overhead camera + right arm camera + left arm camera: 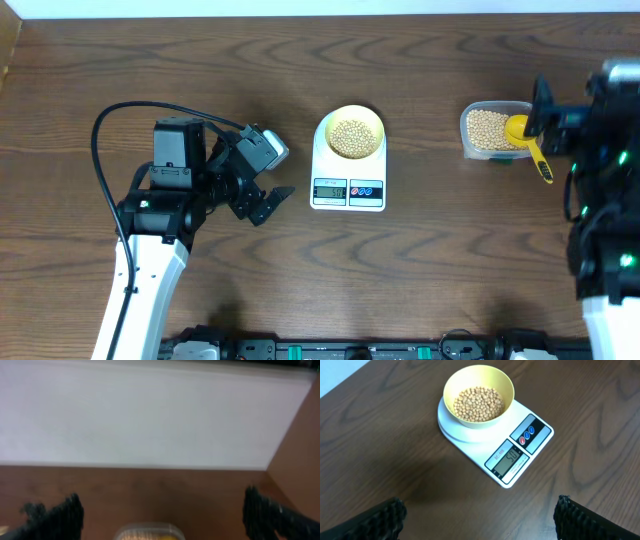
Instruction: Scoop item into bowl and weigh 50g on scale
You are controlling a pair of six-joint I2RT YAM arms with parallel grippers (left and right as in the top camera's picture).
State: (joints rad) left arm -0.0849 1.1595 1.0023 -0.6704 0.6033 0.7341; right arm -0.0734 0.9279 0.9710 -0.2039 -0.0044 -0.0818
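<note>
A small round pale yellow bowl (354,135) filled with small round tan beans (352,139) sits on the platform of the white digital kitchen scale (348,191) mid-worktop (200,60). The left hand (272,180) hovers just beside the scale, fingers wide apart and empty. The right hand (167,516), also spread and empty, hangs above a clear plastic container (480,128) of beans holding a bright yellow scoop (527,140).
</note>
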